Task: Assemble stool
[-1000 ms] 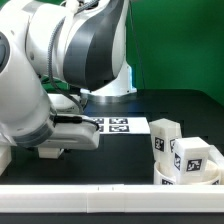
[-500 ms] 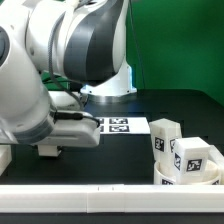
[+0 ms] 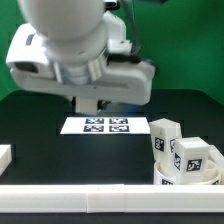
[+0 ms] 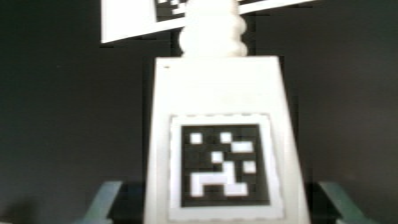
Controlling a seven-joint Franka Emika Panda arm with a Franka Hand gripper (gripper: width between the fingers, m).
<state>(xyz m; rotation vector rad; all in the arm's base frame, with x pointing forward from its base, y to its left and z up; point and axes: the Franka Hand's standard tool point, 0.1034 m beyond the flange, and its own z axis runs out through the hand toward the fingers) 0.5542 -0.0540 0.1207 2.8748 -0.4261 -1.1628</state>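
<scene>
In the wrist view a white stool leg (image 4: 217, 110) fills the picture, with a black-and-white tag on its flat face and a knobbed peg at its far end. My gripper (image 4: 222, 205) is shut on it, one finger against each side. In the exterior view the hand (image 3: 92, 103) hangs raised over the table's middle, and the held leg is mostly hidden under it. The round seat (image 3: 190, 180) sits at the exterior view's lower right, with two more tagged legs (image 3: 165, 140) (image 3: 194, 157) standing at it.
The marker board (image 3: 105, 125) lies flat on the black table below the hand and shows behind the leg (image 4: 151, 15). A plain white bar (image 3: 100, 200) runs along the front edge. A white block end (image 3: 5, 157) sits at the exterior view's left.
The jaws closed on the leg. The arm, low at the exterior view's left before, has risen and now hangs over the marker board with the leg.
</scene>
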